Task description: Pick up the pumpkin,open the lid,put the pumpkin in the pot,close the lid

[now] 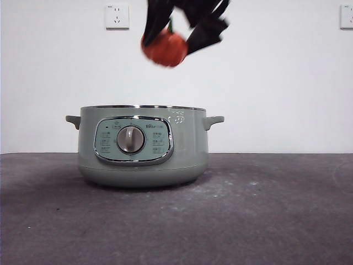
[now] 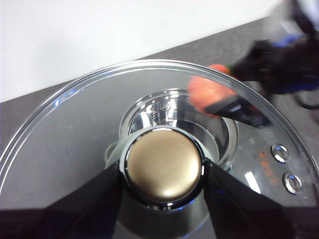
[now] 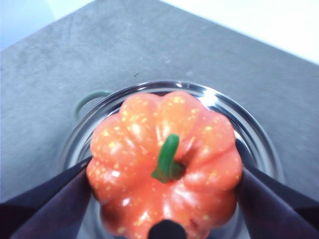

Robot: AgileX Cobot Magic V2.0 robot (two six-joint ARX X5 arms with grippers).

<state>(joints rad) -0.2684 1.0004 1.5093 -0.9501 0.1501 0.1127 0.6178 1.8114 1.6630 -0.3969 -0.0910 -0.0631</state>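
— Two hands are working at once. What is the right hand (image 3: 167, 199) doing?

— It is gripping the pumpkin (image 3: 164, 164), one black jaw pressing each flank, the curved green stem pointing up toward the wrist camera. In the front view that hand (image 1: 182, 41) is hanging high above the pot (image 1: 143, 152), with the pumpkin (image 1: 164, 48) well clear of the rim and roughly over the pot's middle.

— And the left hand (image 2: 163, 174)?

— It is clamping the round knob (image 2: 163, 169) of the glass lid (image 2: 75, 134), a jaw on either side. The lid is sitting tilted in its wrist view, and through the glass the pumpkin (image 2: 207, 94) and the right hand (image 2: 234, 107) are showing blurred beyond it.

— Where is the pot standing?

— It is resting on the grey bench (image 1: 265, 221), dial (image 1: 130, 139) facing the front camera, its top open; the lid is not appearing in the front view. Two wall sockets (image 1: 117, 16) are showing on the white wall behind.
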